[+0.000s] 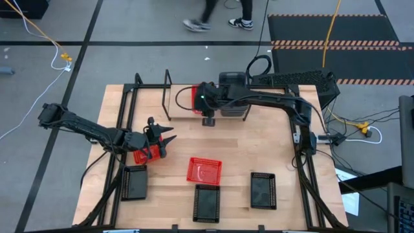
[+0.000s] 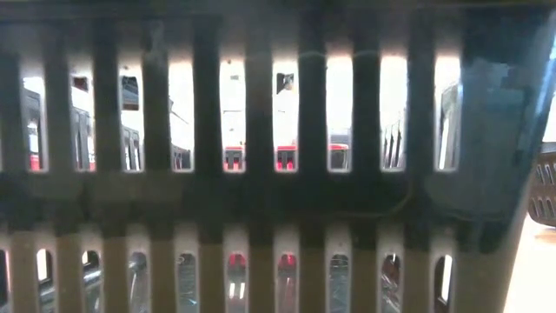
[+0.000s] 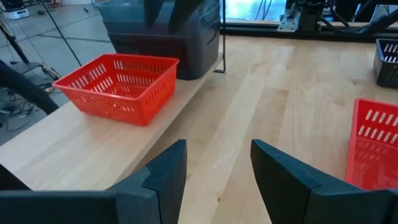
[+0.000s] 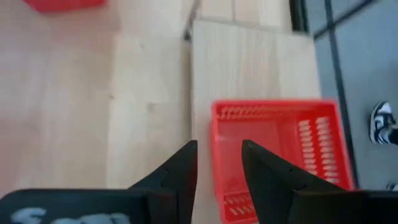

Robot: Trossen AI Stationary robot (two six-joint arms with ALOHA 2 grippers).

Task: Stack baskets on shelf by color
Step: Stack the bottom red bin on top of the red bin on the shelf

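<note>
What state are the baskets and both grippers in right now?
left gripper: fingers open, empty, over the table.
right gripper: fingers open, above the shelf basket.
red shelf basket: upright, empty, on the shelf.
grey baskets: on the shelf beside it.
red centre basket: upright on the table, free.
red left basket: beside the left gripper, not held.
black baskets: three, apart, unstacked.
</note>
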